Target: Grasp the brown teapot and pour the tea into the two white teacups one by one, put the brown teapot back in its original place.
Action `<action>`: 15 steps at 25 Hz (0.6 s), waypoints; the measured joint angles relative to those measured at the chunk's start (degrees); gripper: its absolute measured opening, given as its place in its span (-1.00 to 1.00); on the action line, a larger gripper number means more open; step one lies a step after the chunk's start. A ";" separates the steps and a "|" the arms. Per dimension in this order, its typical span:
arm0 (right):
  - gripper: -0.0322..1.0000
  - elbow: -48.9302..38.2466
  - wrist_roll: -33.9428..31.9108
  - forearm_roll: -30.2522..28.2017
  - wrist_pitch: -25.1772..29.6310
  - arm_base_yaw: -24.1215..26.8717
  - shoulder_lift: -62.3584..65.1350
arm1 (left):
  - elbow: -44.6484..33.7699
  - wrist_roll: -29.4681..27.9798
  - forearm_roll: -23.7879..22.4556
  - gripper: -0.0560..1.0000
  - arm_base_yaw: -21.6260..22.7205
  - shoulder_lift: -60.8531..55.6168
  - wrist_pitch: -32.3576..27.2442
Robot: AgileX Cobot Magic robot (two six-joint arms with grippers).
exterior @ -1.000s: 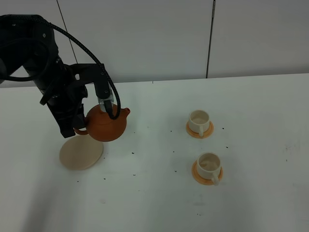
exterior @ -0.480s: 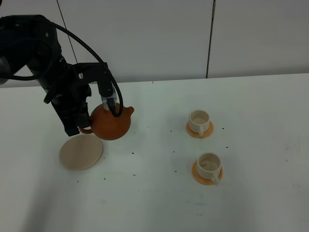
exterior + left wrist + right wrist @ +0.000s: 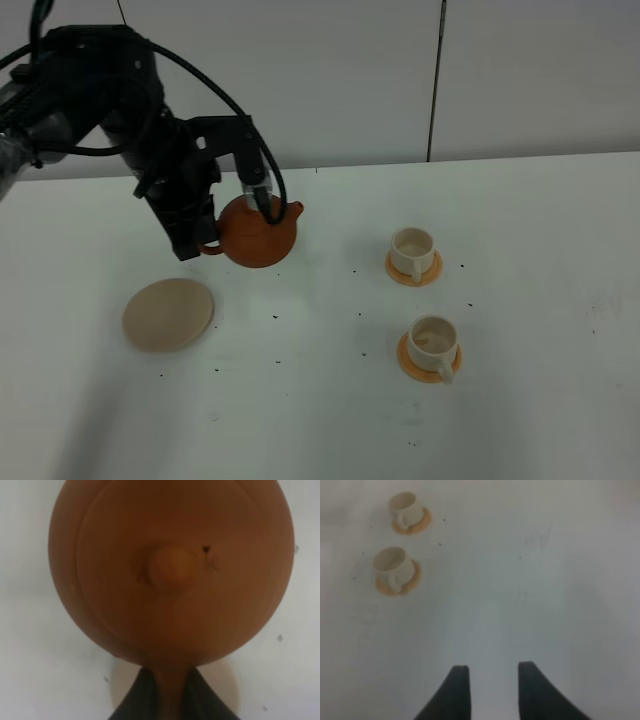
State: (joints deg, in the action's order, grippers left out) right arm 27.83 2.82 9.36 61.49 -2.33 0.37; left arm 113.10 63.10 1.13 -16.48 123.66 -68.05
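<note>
Exterior high view first: my left claw (image 3: pixel 207 245) is clamped on the loop handle of the brown teapot (image 3: pixel 258 232), and the pot hangs clear above the bench (image 3: pixel 520 400), roughly upright, spout pointing toward the cup side. It sits between the beige plate (image 3: pixel 168 314) and the far teacup (image 3: pixel 412 250), nearer the plate, which lies flat on the bench. Far teacup and near teacup (image 3: pixel 434 342) each stand on an orange saucer (image 3: pixel 425 278), well apart from the pot.

Left wrist view is nearly all teapot — round lid, lid knob (image 3: pixel 171 569) in the middle, my dark fingers (image 3: pixel 135 705) pinching the handle between them.

Right wrist view — right claw (image 3: pixel 493 690) hovers over the bench with jaws spread and nothing between them, both cups in sight beyond. Whether there's tea in either cup, I can't tell.
</note>
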 joint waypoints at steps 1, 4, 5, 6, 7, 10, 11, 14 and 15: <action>-0.48 0.00 0.00 0.00 0.00 0.00 0.00 | 1.00 -0.02 -0.11 -0.58 -0.50 0.72 0.00; -0.48 0.00 0.00 0.00 0.00 0.00 0.00 | 3.79 -0.21 -0.12 -0.58 -2.09 2.52 0.00; -0.48 0.00 0.00 0.00 0.00 0.00 0.00 | 4.43 -0.37 -0.12 -0.58 -2.57 3.12 0.00; -0.48 0.00 -0.05 0.00 0.00 0.00 0.00 | 5.22 -0.60 -0.12 -0.58 -3.08 3.85 0.00; -0.48 0.00 -0.05 0.00 0.00 0.00 0.00 | 6.05 -0.94 -0.12 -0.58 -3.44 4.60 0.00; -0.48 0.00 -0.05 0.00 0.00 0.00 0.00 | 7.92 -1.64 -0.06 -0.58 -4.54 6.24 -0.05; -0.48 0.00 -0.05 0.07 0.00 0.00 0.00 | 8.31 -1.80 0.07 -0.58 -4.78 6.61 -0.05; -0.48 0.00 -0.11 0.07 0.00 0.00 0.00 | 9.25 -2.28 0.64 -0.58 -5.68 7.25 -0.05; -0.48 0.00 -0.11 0.14 0.00 0.00 0.00 | 9.55 -2.41 0.79 -0.58 -5.93 7.42 -0.05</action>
State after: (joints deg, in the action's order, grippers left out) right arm 27.83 2.71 9.50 61.49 -2.33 0.37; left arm 122.65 60.69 1.92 -22.41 131.08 -68.11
